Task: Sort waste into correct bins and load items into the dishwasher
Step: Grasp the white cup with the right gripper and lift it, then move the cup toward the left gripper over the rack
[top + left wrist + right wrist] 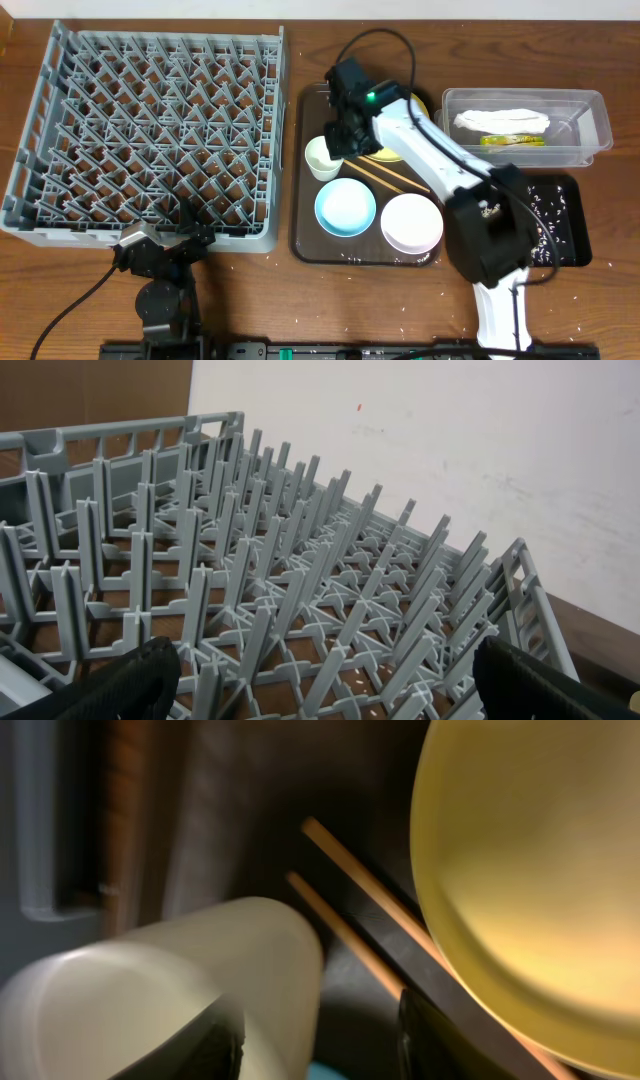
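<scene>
Right wrist: cup [150,990] wall between parted fingers [218,1045].

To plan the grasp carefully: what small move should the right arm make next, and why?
Probably close the right fingers on the small white cup: its wall sits between them, with a gap showing on the side of the chopsticks.

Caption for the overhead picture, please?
Right tool poised at the small white cup on a dark brown tray, beside the grey plastic pegged rack.
</scene>
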Controlling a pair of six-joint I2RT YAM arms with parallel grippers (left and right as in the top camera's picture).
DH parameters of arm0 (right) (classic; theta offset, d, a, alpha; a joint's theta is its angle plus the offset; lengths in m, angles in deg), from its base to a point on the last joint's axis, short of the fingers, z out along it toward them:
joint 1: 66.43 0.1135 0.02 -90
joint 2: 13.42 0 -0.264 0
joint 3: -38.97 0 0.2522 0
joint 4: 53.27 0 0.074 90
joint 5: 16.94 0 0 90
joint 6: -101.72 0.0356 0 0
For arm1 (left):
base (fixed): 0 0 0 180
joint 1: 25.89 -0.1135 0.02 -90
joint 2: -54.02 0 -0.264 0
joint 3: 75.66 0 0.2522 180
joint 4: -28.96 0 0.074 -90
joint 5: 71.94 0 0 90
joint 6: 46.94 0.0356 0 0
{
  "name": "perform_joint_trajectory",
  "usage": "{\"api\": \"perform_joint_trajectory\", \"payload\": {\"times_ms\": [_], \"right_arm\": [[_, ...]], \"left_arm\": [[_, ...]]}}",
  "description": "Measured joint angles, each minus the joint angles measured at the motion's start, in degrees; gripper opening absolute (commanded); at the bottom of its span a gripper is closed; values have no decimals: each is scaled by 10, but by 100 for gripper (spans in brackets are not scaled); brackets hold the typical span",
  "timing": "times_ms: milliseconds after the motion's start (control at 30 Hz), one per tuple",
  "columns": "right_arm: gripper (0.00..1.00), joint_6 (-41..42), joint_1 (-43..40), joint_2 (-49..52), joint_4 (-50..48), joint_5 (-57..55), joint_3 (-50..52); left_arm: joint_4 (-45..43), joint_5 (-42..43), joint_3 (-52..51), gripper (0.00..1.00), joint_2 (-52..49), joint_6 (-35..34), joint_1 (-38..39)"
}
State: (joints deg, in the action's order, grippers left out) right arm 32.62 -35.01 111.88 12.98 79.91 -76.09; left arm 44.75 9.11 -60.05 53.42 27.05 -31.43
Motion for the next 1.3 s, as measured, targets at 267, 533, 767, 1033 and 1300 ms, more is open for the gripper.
{"api": "perform_joint_trajectory", "payload": {"times_ms": [267,533,767,1033,1300], "right_arm": [[1,3,-2,22,3,0,-19],[1,-14,-37,-56,52,23,-90],[1,-44,-173,-197,55,159,-116],[1,-108,-289,-193,59,393,-73],[1,-135,-288,-188,4,460,49]], "left_arm": [[0,0,0,94,0,0,0],[0,0,0,94,0,0,0],[0,0,0,94,0,0,0],[1,45,0,94,0,-5,0],[-7,185,0,94,-30,-70,0]]}}
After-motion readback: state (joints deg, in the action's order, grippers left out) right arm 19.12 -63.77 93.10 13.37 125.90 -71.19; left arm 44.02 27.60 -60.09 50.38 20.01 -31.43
